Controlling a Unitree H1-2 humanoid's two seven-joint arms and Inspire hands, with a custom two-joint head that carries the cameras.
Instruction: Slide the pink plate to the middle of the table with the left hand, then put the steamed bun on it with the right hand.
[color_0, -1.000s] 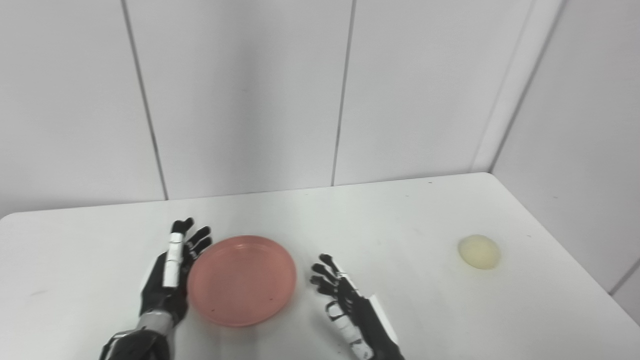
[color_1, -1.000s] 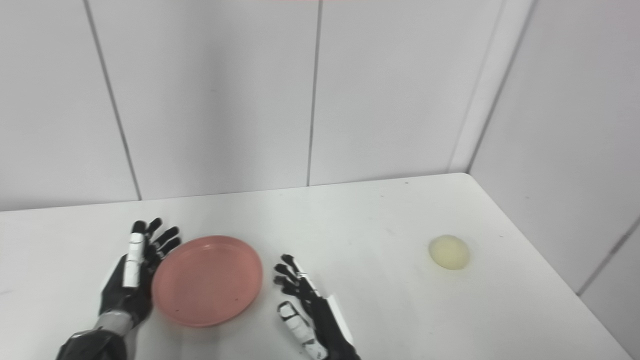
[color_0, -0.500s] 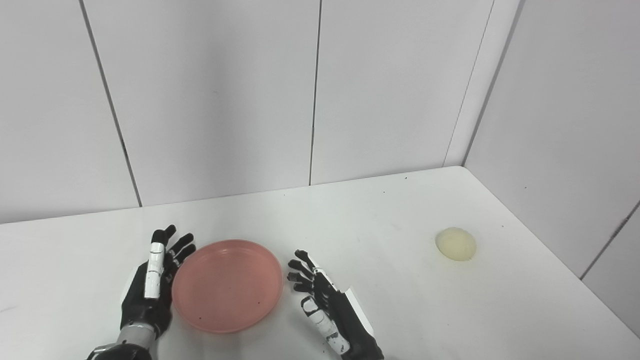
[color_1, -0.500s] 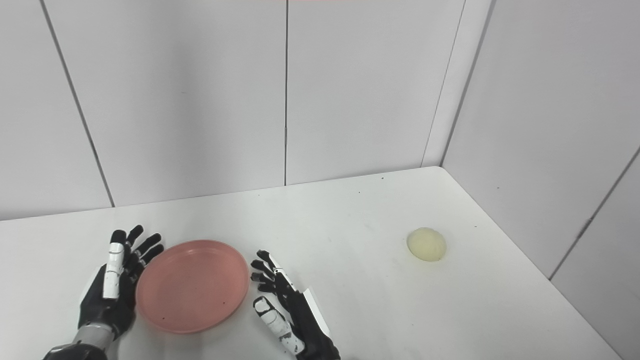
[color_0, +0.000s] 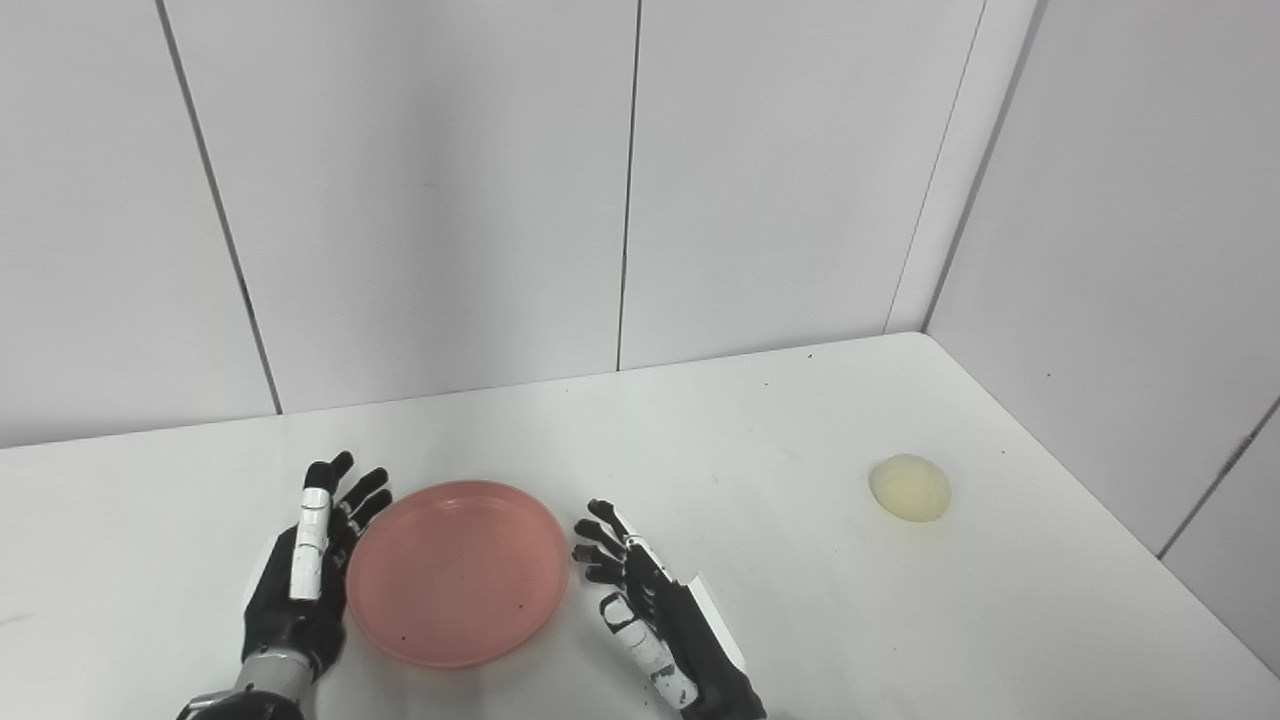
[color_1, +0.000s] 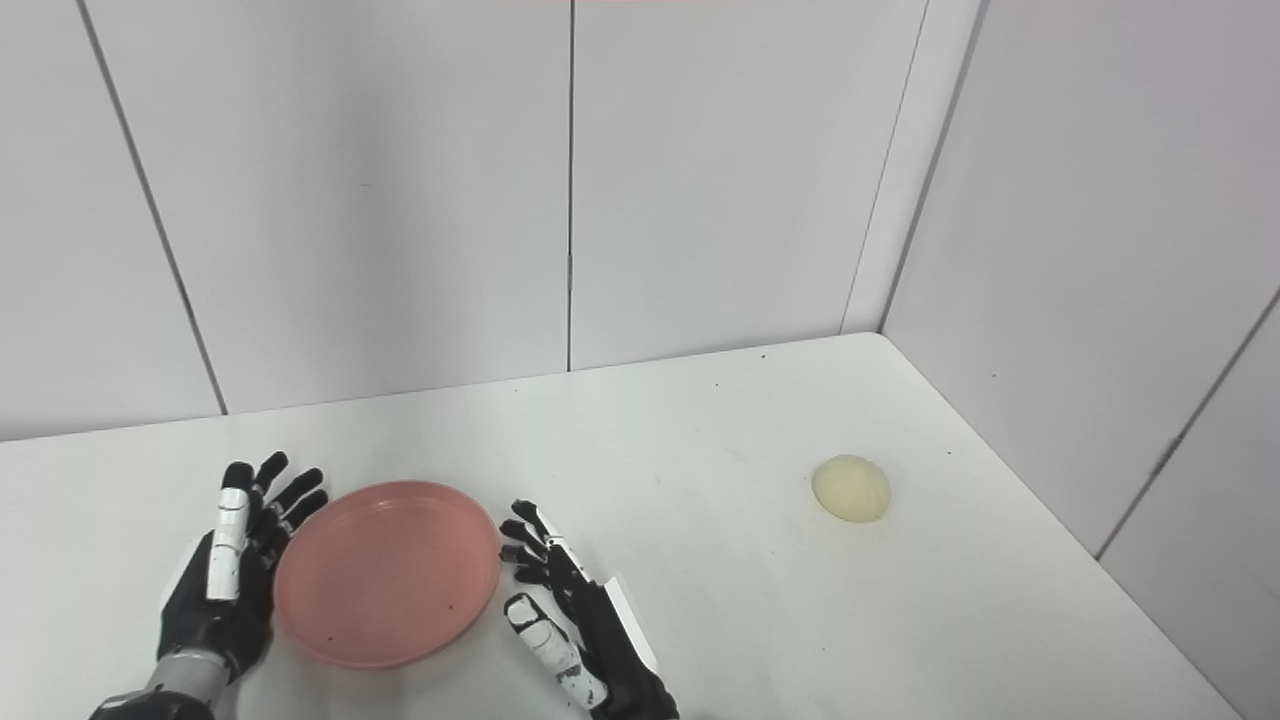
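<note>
Left eye view. The pink plate (color_0: 458, 573) is seen lying flat on the white table (color_0: 760, 440), toward its near left part. The left hand (color_0: 305, 570) is set edge-on just beside the plate's left rim, fingers extended and spread, nothing grasped; whether the rim is actually touched cannot be told. The right hand (color_0: 650, 610) is found just beside the plate's right rim, likewise spread and empty. The steamed bun (color_0: 909, 487) rests well apart from the plate, to its right and slightly farther back, near the table's right edge.

Right eye view. The same arrangement is confirmed: the plate (color_1: 388, 572) is flanked by the left hand (color_1: 225, 580) and the right hand (color_1: 565, 615), both released. The bun (color_1: 851, 488) lies to the right of the right hand, which is clearly the nearer hand to it. The slide is judged complete or nearly so; the coming reach is judged to run rightward from the plate toward the bun.
</note>
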